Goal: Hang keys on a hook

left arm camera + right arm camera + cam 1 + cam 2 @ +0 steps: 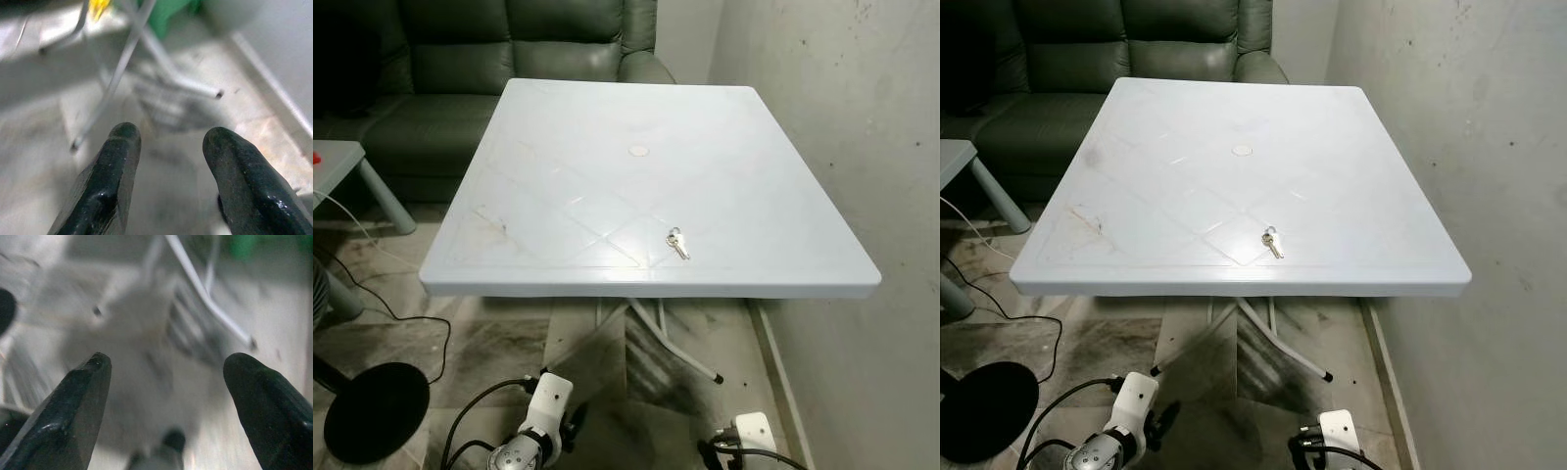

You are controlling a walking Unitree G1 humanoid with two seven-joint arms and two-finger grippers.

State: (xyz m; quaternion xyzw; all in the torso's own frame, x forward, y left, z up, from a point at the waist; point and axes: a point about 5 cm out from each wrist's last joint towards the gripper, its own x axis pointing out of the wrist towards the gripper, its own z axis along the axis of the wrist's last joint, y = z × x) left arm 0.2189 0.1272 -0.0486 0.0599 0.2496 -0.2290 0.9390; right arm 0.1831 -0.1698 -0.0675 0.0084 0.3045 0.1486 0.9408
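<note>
Both hands hang low with nothing in them: left hand (168, 147) open a bit, right hand (166, 377) open wide. The keys (677, 244) lie far ahead on the tabletop (558, 176), not picked up yet

- You face a pale square plastic table (568, 186) on crossed metal legs (661, 333)
- Behind it you see a dark green sofa (509, 59)
- On your right runs a scuffed white wall (862, 147); below lies a worn tile floor (499, 343)
</note>
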